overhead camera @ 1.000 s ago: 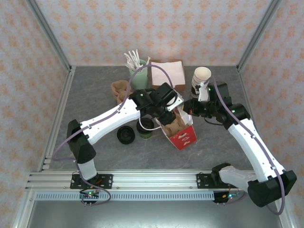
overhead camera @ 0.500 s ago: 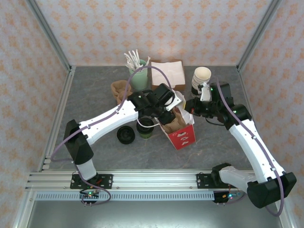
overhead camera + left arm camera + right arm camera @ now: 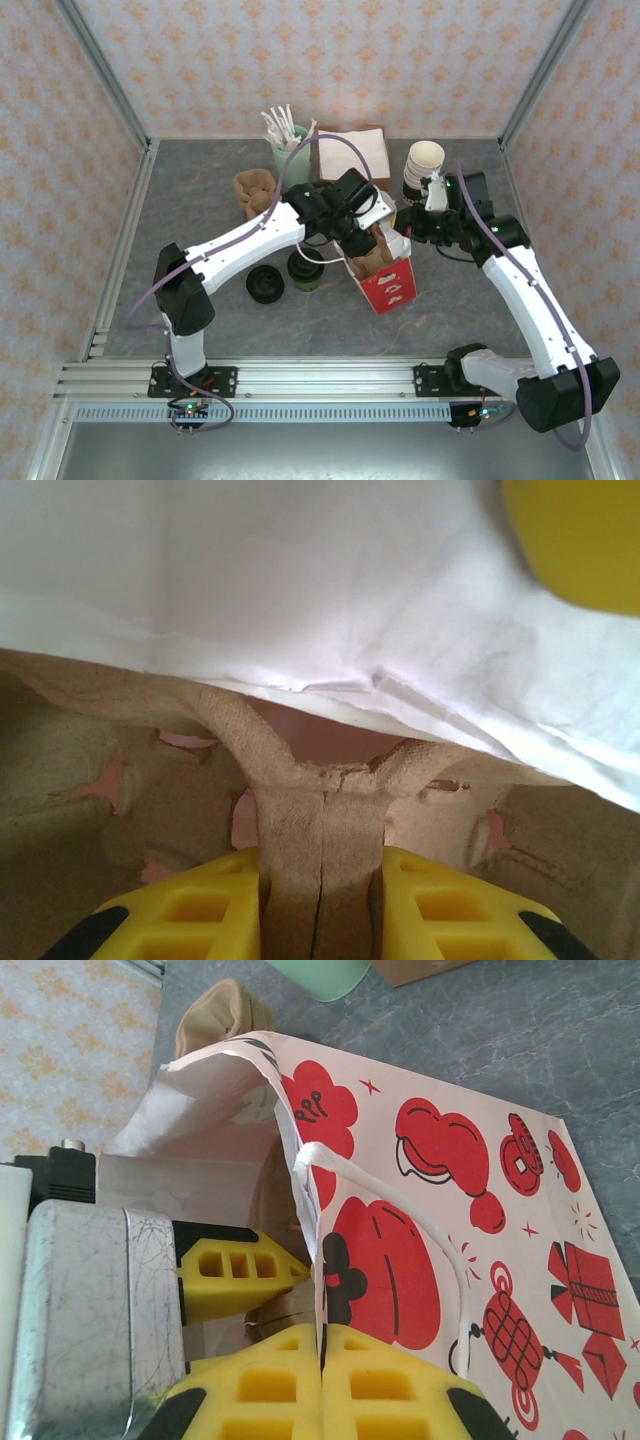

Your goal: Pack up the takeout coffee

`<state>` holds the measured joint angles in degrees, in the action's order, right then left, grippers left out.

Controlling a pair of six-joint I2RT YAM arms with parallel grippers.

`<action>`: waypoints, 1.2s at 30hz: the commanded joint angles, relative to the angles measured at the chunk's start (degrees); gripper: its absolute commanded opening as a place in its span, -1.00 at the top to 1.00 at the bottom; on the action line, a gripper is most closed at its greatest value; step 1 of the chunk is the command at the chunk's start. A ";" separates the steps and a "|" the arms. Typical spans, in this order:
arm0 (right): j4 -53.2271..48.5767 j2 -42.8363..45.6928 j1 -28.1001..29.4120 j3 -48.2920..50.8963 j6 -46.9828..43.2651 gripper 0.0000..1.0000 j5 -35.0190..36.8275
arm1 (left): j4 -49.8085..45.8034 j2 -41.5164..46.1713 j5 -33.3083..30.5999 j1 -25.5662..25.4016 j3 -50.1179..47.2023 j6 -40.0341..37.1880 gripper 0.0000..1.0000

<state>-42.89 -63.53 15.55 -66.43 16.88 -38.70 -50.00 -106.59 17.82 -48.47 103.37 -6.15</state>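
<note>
Coffee cup [image 3: 304, 270] stands upright just left of the bag [image 3: 392, 288], nearest my left gripper [image 3: 320, 910], which clamps the cardboard carrier [image 3: 320, 810]; my right gripper [image 3: 322, 1380] pinches the bag's rim.

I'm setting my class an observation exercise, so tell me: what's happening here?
The right jaws pinch the rim of the red-and-white paper bag, holding it open. The left jaws clamp the centre ridge of a brown pulp cup carrier at the bag's mouth. The dark green coffee cup stands on the table beside the bag, unpacked, a black lid next to it.
</note>
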 commanded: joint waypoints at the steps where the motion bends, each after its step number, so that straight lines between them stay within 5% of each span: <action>1: -1.31 -1.13 0.88 -1.83 -1.49 0.94 -2.87 | 0.17 -1.86 1.79 -0.31 2.16 -2.31 0.46; 36: -13.05 -1.93 -0.35 -8.87 -5.27 1.00 12.29 | 1.66 -5.24 1.42 -2.07 0.16 -3.15 0.41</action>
<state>-53.93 -65.43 14.85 -73.25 12.97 -28.86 -48.10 -111.26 19.07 -50.04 104.05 -7.60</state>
